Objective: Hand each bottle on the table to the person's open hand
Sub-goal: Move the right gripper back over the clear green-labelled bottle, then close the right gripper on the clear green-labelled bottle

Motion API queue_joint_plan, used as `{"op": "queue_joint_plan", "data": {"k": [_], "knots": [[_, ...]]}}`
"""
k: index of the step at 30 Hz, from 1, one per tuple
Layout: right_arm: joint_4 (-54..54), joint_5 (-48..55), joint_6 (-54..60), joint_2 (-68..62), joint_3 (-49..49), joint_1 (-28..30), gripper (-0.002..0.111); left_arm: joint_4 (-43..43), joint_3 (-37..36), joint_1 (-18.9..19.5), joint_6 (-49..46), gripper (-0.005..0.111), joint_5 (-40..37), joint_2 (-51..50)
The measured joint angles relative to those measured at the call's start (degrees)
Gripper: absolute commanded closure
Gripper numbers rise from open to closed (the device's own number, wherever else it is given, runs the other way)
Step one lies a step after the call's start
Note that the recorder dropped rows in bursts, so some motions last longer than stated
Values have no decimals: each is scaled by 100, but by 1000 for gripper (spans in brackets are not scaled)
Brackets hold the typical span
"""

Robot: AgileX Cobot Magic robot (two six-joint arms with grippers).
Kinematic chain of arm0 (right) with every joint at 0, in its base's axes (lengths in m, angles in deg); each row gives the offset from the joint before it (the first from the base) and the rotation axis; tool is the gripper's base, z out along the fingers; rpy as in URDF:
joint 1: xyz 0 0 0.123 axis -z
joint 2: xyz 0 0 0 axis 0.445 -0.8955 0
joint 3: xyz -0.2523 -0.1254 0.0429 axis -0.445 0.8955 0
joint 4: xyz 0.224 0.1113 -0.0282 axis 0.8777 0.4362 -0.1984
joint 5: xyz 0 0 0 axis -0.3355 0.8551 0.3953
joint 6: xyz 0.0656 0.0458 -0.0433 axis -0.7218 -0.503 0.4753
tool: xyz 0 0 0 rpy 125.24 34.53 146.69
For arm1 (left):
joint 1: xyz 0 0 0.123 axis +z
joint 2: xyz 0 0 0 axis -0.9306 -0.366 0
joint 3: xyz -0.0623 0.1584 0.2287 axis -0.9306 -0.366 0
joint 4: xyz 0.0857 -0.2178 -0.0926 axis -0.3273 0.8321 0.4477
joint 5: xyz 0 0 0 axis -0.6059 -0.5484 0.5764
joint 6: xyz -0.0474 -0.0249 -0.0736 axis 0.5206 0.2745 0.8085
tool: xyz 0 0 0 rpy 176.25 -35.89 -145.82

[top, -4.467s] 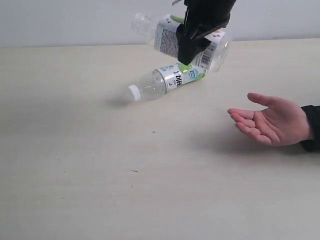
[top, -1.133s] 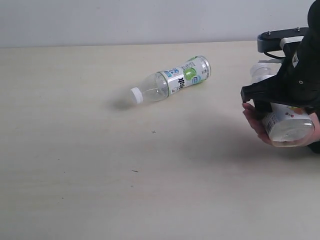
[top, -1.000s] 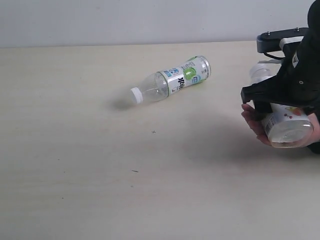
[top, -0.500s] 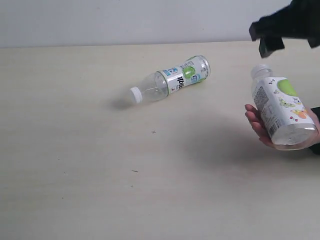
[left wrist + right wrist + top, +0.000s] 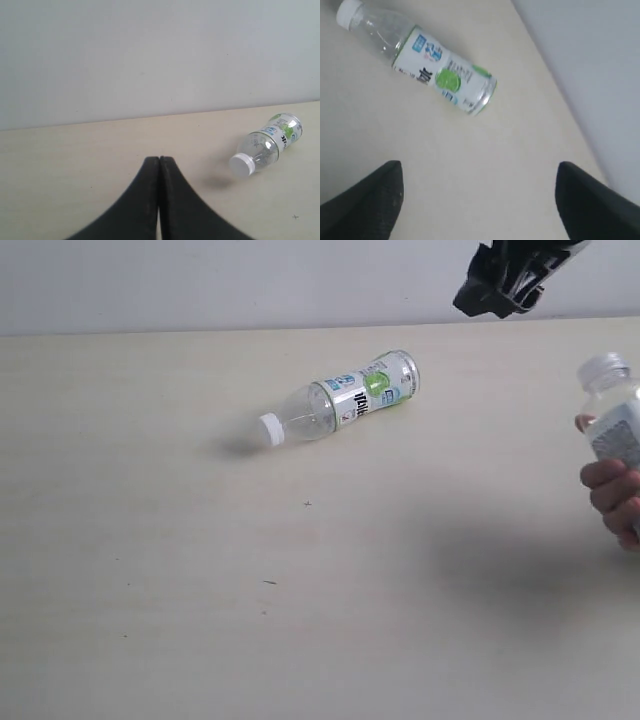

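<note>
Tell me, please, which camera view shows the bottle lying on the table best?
The right wrist view: the lying bottle is largest there, with cap, label and green spot all plain. The exterior view shows it whole but smaller; the left wrist view shows it small, cap toward the camera.

No text can be read with certainty. Lying bottle: white label with dark lettering, blue patches and 1 green spot, all blurred. Second bottle: grey fine print, illegible.
</note>
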Motion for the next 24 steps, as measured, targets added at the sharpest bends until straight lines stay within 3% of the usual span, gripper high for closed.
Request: {"op": "queue_joint_plan", "data": {"k": [6, 12, 24], "knots": [[1077, -1235, 2378, -632, -10, 0, 30, 0, 0, 0, 0, 106, 0, 0], [1288, -1485, 4260, -1473, -10, 0, 30, 0, 0, 0, 0, 106, 0, 0], [1340, -2422, 6196, -2707, -10, 0, 30, 0, 0, 0, 0, 106, 0, 0]]}}
